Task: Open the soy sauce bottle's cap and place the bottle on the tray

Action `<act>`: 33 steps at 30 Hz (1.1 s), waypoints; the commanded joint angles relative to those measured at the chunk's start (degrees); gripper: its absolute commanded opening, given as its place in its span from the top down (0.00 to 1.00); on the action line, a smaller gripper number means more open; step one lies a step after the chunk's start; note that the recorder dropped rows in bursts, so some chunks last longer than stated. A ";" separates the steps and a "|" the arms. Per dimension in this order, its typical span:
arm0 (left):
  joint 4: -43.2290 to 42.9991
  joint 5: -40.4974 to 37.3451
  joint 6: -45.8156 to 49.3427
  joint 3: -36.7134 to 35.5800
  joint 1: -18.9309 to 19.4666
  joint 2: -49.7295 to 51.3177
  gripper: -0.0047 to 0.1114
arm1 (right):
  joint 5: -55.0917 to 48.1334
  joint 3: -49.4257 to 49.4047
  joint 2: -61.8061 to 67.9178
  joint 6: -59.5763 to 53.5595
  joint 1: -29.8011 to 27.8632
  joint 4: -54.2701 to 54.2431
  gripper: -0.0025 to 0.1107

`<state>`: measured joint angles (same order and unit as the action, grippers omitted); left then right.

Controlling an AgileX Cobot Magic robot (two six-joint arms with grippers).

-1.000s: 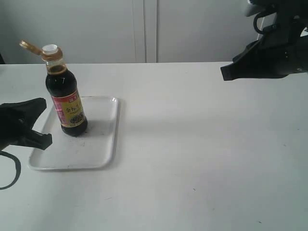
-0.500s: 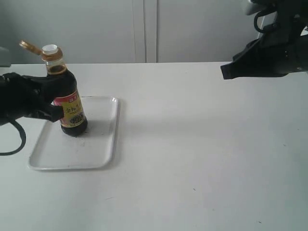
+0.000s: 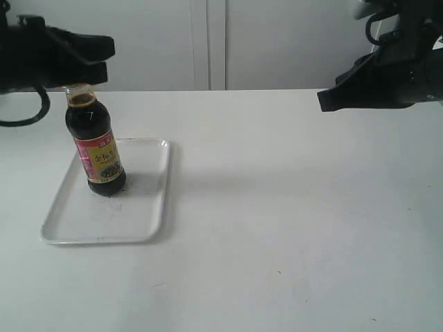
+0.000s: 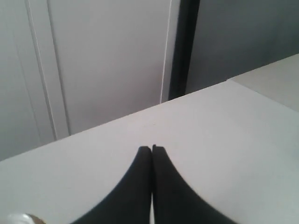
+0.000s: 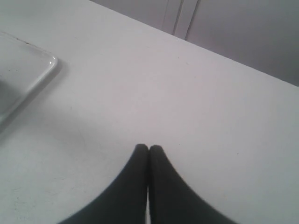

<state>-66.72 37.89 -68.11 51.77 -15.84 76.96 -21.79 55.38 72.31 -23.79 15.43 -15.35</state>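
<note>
Upright, soy sauce bottle (image 3: 95, 151) on tray (image 3: 149, 207) — left end effector (image 4: 151, 151) closed

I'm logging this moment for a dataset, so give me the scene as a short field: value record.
bottle: soy sauce bottle upright on the tray, near its far left part
cap: hidden behind the left gripper in the exterior view
left gripper: shut, empty, raised at bottle-top height
right gripper: shut, empty, raised at far right
table: white
</note>
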 commanded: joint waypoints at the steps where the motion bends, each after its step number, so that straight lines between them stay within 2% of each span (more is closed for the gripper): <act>1: -4.27 -13.75 -0.87 6.53 -4.52 -0.56 0.96 | 0.83 -0.11 -0.12 -0.41 0.12 0.48 0.98; 7: -8.52 -29.18 -0.50 12.54 -5.17 -0.22 0.96 | 0.33 -0.11 -0.12 -0.41 0.12 0.58 0.98; 12: -14.62 -37.89 0.02 13.98 -5.17 -0.22 0.96 | 0.44 -0.11 -0.12 -0.79 0.12 0.68 0.98; 18: -14.61 -53.38 8.58 15.61 -5.17 0.39 0.96 | -0.01 -0.11 -0.12 -1.51 0.12 0.68 0.98; 21: -8.41 -61.28 18.36 17.02 -5.05 0.43 0.96 | 0.01 -0.11 -0.12 -1.64 0.12 0.68 0.98; 26: 9.91 -75.76 42.09 22.41 -4.81 0.89 0.96 | 0.25 0.01 -0.12 -1.76 0.12 0.68 0.98; 29: 18.50 -79.95 48.51 25.57 -4.81 0.94 0.96 | -0.03 0.01 -0.12 -1.89 0.12 1.06 0.98; 33: 26.10 -84.32 50.43 27.65 -4.18 0.94 0.96 | -3.70 1.52 -0.12 -1.89 0.12 1.04 0.98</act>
<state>-46.12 -42.37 -19.73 78.23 -20.72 78.03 -23.19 55.51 72.31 -25.08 15.53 -14.76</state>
